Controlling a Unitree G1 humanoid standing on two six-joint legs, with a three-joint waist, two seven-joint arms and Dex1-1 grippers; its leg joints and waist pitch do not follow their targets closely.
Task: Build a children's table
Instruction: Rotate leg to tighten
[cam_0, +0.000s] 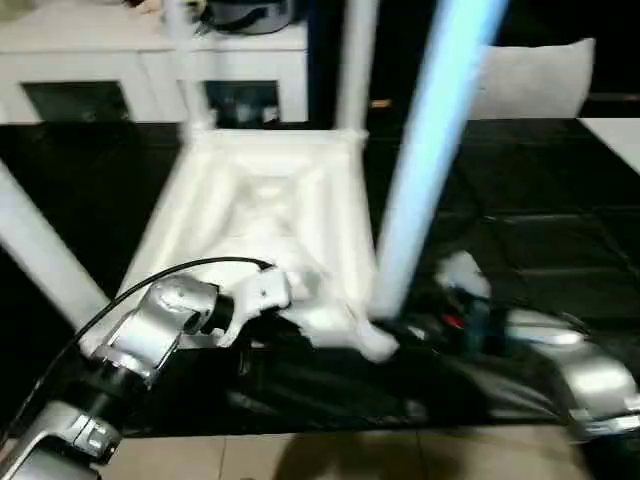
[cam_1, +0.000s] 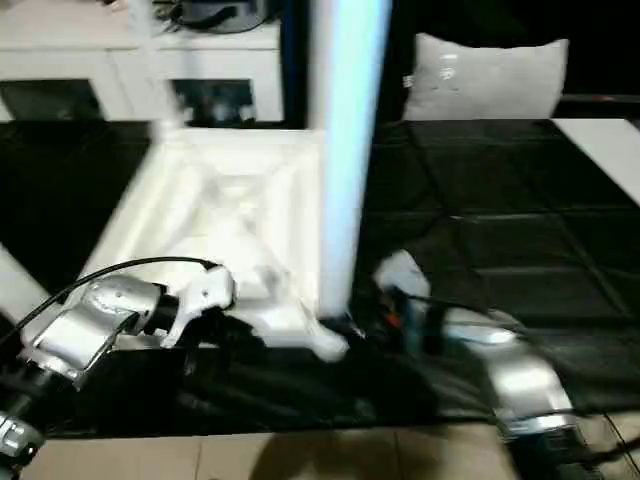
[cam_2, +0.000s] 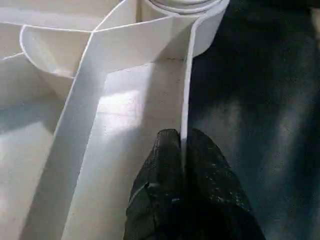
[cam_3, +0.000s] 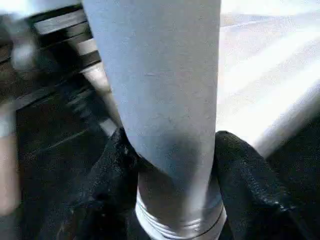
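Tabletop (cam_0: 270, 215) lies underside up on the black floor (cam_0: 520, 240), ribs exposed. Left gripper (cam_2: 182, 150), jaws pressed together, pinches the tabletop's thin edge wall at its 6 o'clock side. Right gripper (cam_3: 172, 155), jaws spread around the leg (cam_0: 430, 150), clamps its lower end, leg near upright at the tabletop's 5 o'clock corner.

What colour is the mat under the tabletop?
Black, with a faint grid of seams: the mat shows best in the right eye view, beside the white tabletop.
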